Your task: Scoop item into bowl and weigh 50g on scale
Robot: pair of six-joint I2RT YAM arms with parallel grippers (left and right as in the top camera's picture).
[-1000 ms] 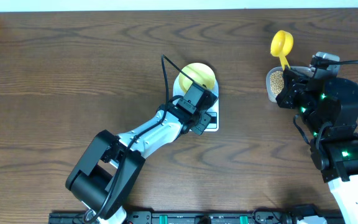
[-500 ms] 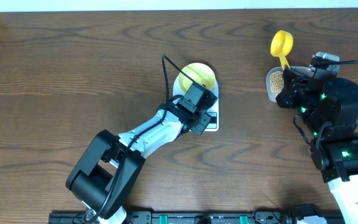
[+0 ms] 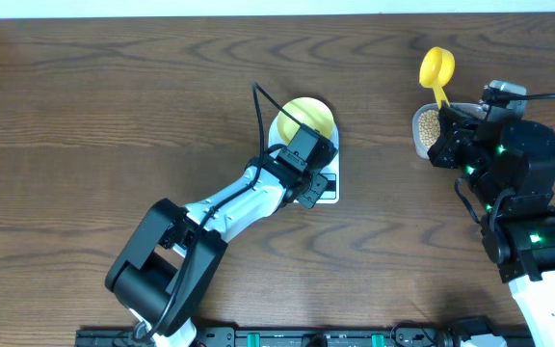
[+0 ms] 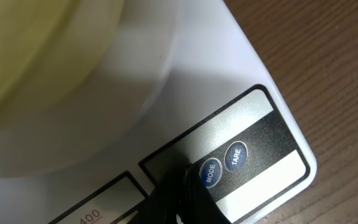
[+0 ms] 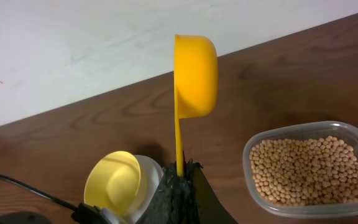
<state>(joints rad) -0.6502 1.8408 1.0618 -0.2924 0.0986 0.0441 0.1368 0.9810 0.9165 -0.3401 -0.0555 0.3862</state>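
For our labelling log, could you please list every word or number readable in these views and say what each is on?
"MODE" on one blue button of the scale.
"TARE" on the neighbouring blue button.
"400", cut off by the frame edge, in the scale's framed panel.
The overhead and right wrist views show no readable text.

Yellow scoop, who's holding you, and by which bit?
The right gripper pinches the yellow scoop by the bottom end of its thin handle, with the cup end sticking up.
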